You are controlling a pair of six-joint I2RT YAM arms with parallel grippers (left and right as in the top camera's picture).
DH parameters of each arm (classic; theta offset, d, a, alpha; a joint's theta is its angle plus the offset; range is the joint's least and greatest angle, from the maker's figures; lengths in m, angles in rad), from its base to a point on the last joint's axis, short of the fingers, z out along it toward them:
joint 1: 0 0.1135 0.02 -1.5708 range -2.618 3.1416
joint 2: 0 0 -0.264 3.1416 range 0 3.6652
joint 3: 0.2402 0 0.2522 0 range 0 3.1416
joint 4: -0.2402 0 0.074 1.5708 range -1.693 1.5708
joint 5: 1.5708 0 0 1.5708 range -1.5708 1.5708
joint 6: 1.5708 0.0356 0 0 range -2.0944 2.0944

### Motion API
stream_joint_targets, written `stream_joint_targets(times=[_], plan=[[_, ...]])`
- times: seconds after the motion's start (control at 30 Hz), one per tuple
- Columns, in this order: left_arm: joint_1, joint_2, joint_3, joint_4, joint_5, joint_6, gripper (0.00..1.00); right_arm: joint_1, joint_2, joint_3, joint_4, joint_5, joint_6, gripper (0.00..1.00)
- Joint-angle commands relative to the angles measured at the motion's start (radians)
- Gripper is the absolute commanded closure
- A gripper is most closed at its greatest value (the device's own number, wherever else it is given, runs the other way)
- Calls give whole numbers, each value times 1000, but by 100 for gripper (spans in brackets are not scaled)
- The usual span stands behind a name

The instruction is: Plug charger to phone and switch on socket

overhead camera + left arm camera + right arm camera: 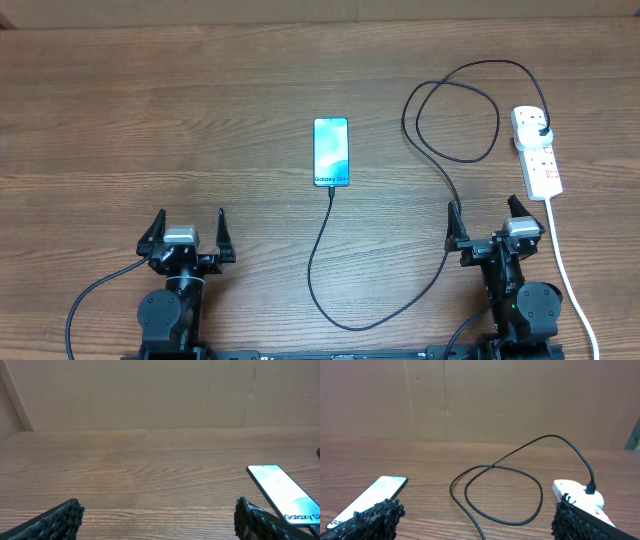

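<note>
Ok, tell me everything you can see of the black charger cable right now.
The long thin black charger cable lies slack on the brown wooden table. Its black plug sits in the far socket of the white oblong power strip. From there it arcs away, crosses itself in one loose loop, passes close by the open right end effector, sweeps a wide U and reaches the near short edge of the slim cyan-screened smartphone. Whether its tip is seated there cannot be told.
</note>
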Motion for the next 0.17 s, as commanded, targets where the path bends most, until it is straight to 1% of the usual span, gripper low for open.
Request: stream_joint_targets(times=[0.0,0.13], plan=[[6,-11,-3,1,4,22,0,-3,-10,-11,5,9,3,0],[6,-11,-3,1,4,23,0,-3,-10,-11,5,9,3,0]])
